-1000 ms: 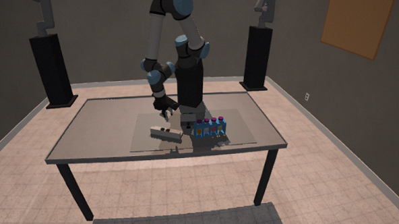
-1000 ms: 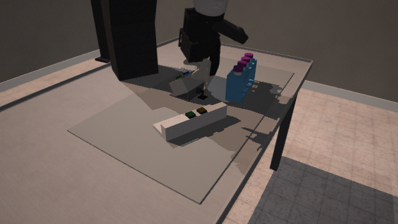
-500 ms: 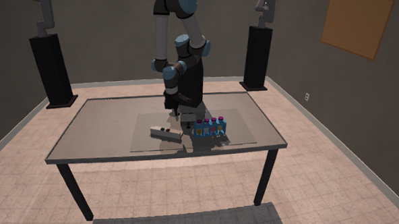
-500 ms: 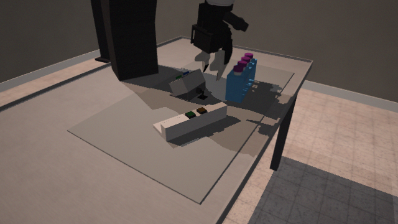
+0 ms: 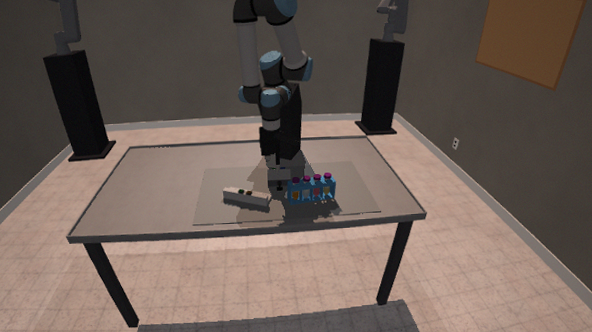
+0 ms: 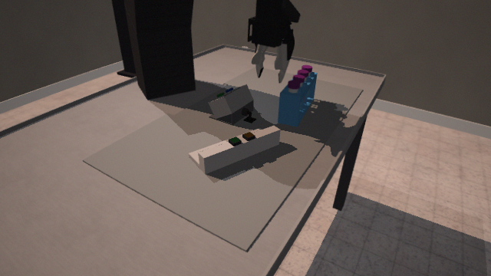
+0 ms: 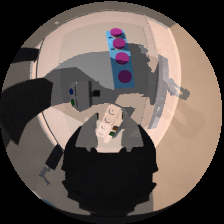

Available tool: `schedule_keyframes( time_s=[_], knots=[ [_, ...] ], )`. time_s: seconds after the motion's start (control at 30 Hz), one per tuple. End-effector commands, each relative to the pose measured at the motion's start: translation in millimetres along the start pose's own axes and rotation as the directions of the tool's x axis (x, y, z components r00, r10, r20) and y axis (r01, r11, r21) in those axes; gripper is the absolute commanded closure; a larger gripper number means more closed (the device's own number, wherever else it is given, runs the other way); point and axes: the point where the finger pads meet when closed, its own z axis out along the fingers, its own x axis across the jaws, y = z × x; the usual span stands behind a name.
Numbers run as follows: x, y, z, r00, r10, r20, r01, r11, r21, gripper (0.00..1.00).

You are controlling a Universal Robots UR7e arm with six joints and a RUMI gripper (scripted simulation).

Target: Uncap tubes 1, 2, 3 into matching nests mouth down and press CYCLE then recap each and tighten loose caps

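There's your pincer (image 5: 277,162) (image 6: 270,77) (image 7: 110,112), upper middle of the side view, fingers parted, gripping nothing! Your blue rack (image 5: 310,200) (image 6: 288,107) (image 7: 118,82) stands just right of it on the worktop (image 5: 162,192) (image 6: 69,199), all four purple caps (image 5: 307,179) (image 6: 299,80) (image 7: 122,58) on their tubes; your pale cap tray (image 5: 247,198) (image 6: 242,155) (image 7: 116,111) sits at centre.

No text, label, brand, no. or sign can be read in top, ext. or wrist view. Tiny dark specks seen along top of CT (cap tray) (image 5: 247,198) (image 6: 245,154) (image 7: 115,117) in ext. view; too small to be read, so whether nos. or other marks can't be told. Nothing legible made out on DS rack (image 5: 312,200) (image 6: 288,109) (image 7: 131,83) or key housing (image 5: 278,175) (image 6: 238,103) (image 7: 86,96).
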Motion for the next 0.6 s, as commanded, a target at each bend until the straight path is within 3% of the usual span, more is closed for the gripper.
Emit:
schedule_keyframes(
  time_s=[0.0, 0.5, 0.57],
  knots=[
    [-1.8, -14.1, -6.9, 0.997, -0.063, -0.032, 0.063, 0.998, -0.017, 0.65],
    [-1.8, -14.1, -6.8, 0.995, -0.094, -0.045, 0.093, 0.995, -0.024, 0.65],
    [0.0, -30.7, -6.6, 0.996, 0.072, -0.049, -0.073, 0.997, -0.017, 0.65]
  ],
)
